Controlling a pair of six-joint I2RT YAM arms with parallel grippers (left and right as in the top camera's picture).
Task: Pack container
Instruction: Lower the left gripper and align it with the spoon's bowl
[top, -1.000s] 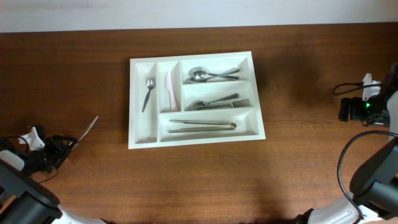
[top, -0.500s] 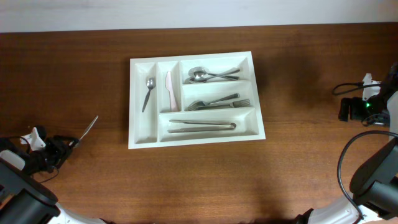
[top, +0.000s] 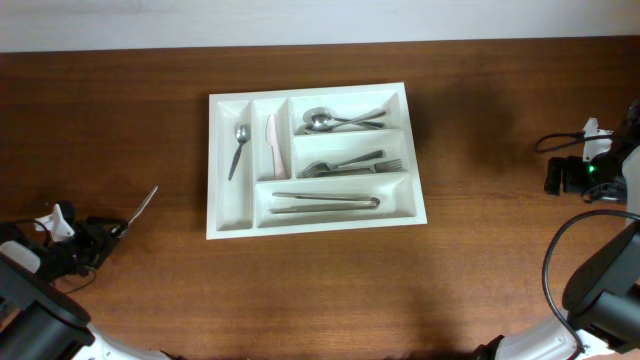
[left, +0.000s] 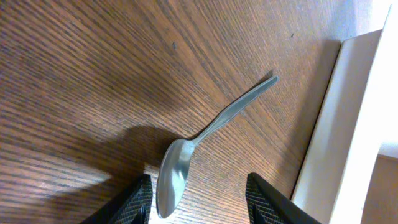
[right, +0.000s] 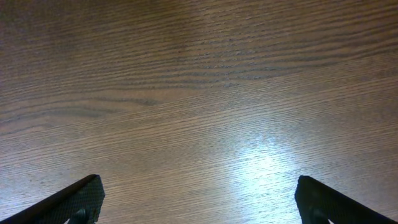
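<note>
The white cutlery tray (top: 415, 200) lies at the table's middle, holding a spoon, a pink knife, spoons, forks and tongs in its compartments. Its edge shows at the right of the left wrist view (left: 339, 118). A loose steel spoon (top: 142, 207) lies on the table left of the tray. In the left wrist view the spoon (left: 186, 155) has its bowl between my open left gripper's fingers (left: 199, 202), close to the left finger. My left gripper (top: 105, 233) is at the table's left edge. My right gripper (right: 196, 199) is open and empty over bare wood at the far right (top: 560, 176).
A black cable (top: 560, 140) loops near the right arm. The table's back edge meets a pale wall behind the tray.
The left arm has shifted very slightly. The spoon, the tray and the right arm have not moved.
</note>
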